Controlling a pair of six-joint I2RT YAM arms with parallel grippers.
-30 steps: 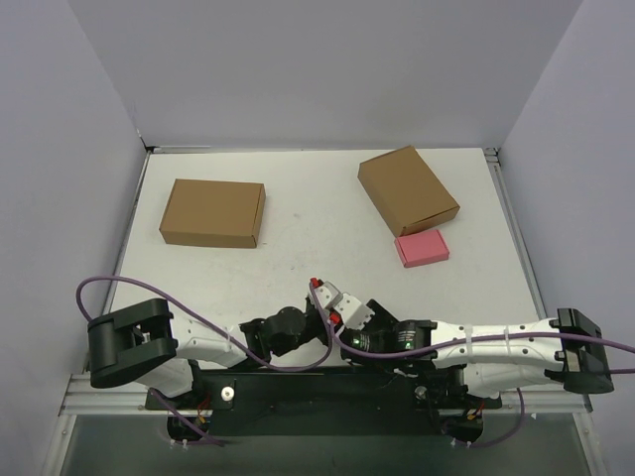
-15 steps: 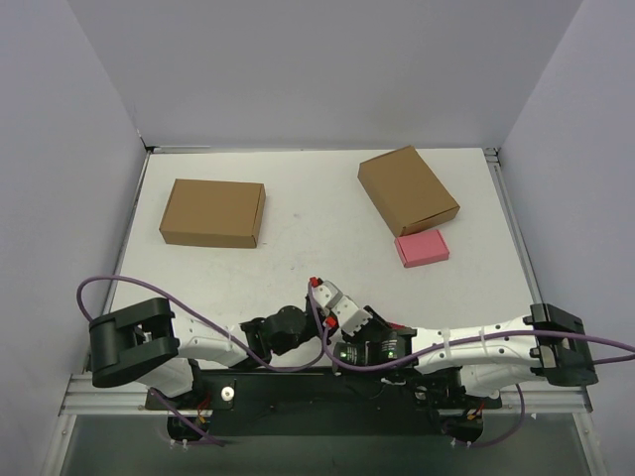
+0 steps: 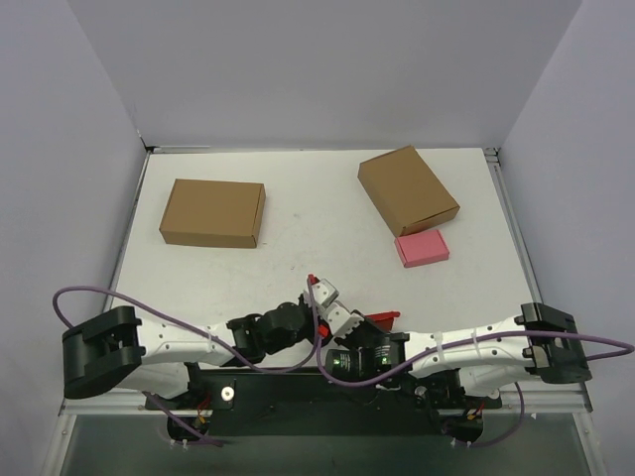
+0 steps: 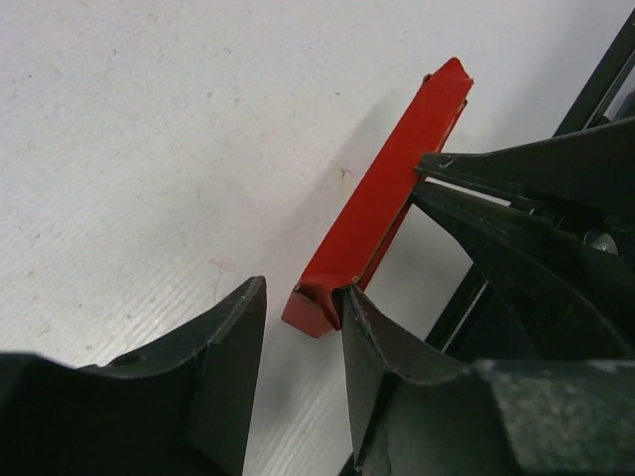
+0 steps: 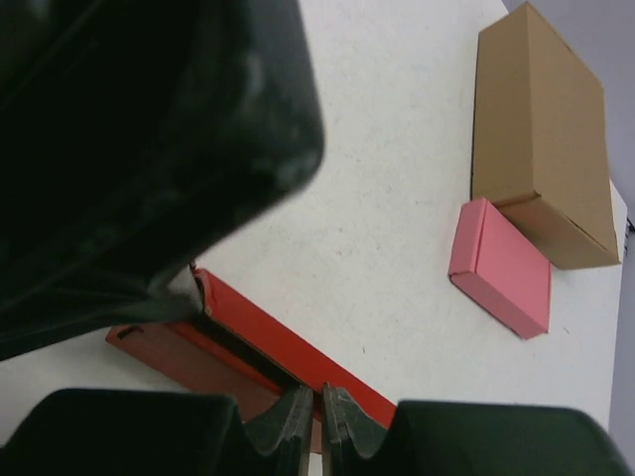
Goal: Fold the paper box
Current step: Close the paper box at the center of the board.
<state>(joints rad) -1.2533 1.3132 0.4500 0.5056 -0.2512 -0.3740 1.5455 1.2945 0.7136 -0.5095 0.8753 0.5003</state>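
Note:
The paper box (image 4: 382, 198) is a flat, narrow red piece lying near the table's front edge; from above only a red bit of it (image 3: 380, 319) shows beside the wrists. My left gripper (image 4: 301, 290) stands open at the box's near end, its right finger (image 4: 369, 327) touching that end. My right gripper (image 5: 318, 395) is shut on a thin red wall of the paper box (image 5: 288, 342). In the left wrist view its black fingers (image 4: 466, 164) come in from the right and pinch the box's long side.
Two brown boxes sit at the back, one left (image 3: 213, 212) and one right (image 3: 408, 189). A small pink box (image 3: 422, 248) lies just in front of the right one. The black base rail (image 3: 317, 382) runs right in front of both wrists.
My left gripper has opened from shut. My right gripper has closed on the box's wall while its arm slid left. A red part of the box now shows beside the wrists.

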